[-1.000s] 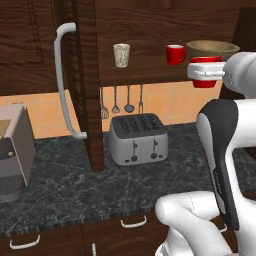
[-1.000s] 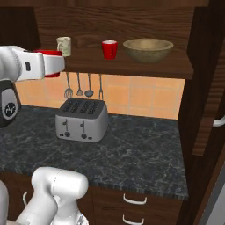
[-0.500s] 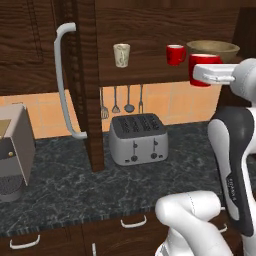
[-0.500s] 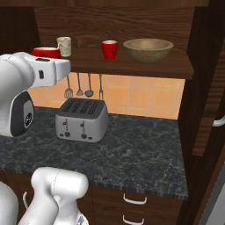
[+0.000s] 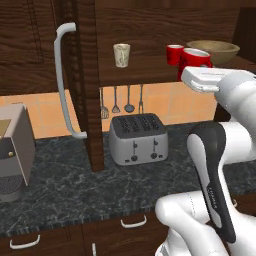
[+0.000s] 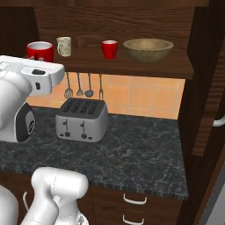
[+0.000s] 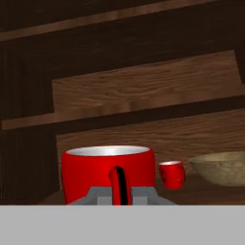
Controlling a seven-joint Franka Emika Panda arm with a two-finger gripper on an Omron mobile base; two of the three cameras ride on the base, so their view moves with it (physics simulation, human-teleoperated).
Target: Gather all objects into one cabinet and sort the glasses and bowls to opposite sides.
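Observation:
A glossy red cup (image 7: 107, 173) with a white inside is held in my gripper (image 7: 117, 187), which is shut on its handle. The held red cup (image 5: 195, 61) hangs at shelf height by the front edge of the dark wood cabinet (image 5: 142, 72), between tumbler and bowl. In the right base view this red cup (image 6: 40, 50) sits above my white hand. On the shelf stand the beige tumbler (image 5: 121, 54), a second small red cup (image 5: 173, 53) and the wide tan bowl (image 5: 213, 50). That second cup (image 7: 171, 174) and the bowl (image 7: 221, 167) lie beyond the held cup.
The cabinet door (image 5: 86, 105) stands open at the left with its pale curved handle (image 5: 64, 82). Below the shelf a silver toaster (image 5: 137, 138) sits on the dark stone counter (image 5: 65, 185), with utensils (image 5: 116, 100) hanging behind. A grey appliance (image 5: 12, 150) is far left.
My arm has lifted the held red cup and carried it a little leftward and closer to the shelf. The hand has turned. The things on the shelf have stayed put.

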